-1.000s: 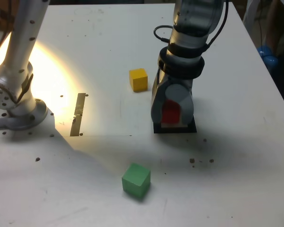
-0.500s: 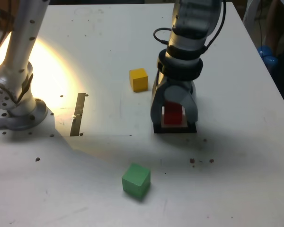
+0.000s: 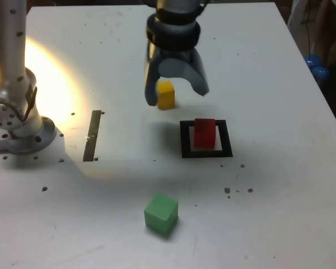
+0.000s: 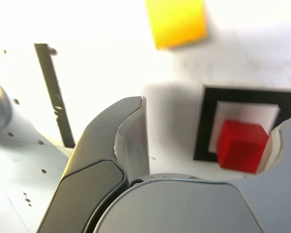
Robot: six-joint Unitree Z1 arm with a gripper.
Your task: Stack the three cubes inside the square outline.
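Note:
The red cube [image 3: 205,133] stands alone inside the square outline [image 3: 185,141], with nothing touching it. My gripper [image 3: 177,95] hangs raised above the table, behind the outline and to the exterior view's left of it. Its jaws are spread wide and hold nothing. The yellow cube [image 3: 166,94] sits on the table behind it. Near the front edge lies the green cube [image 3: 161,213]. In the wrist view the red cube [image 4: 241,145] and outline [image 4: 203,127] show between the open gripper [image 4: 208,141] fingers, and the yellow cube [image 4: 177,22] lies further off.
A thin dark strip [image 3: 93,134] lies flat at the exterior view's left, also seen as a strip [image 4: 53,92] in the wrist view. The arm's base [image 3: 17,126] stands at the far left under a bright light patch. Small dark specks dot the white table [image 3: 280,185].
The jaws went from shut on the red cube to wide open, leaving it in the outline. The gripper then rose and moved back and left, toward the yellow cube.

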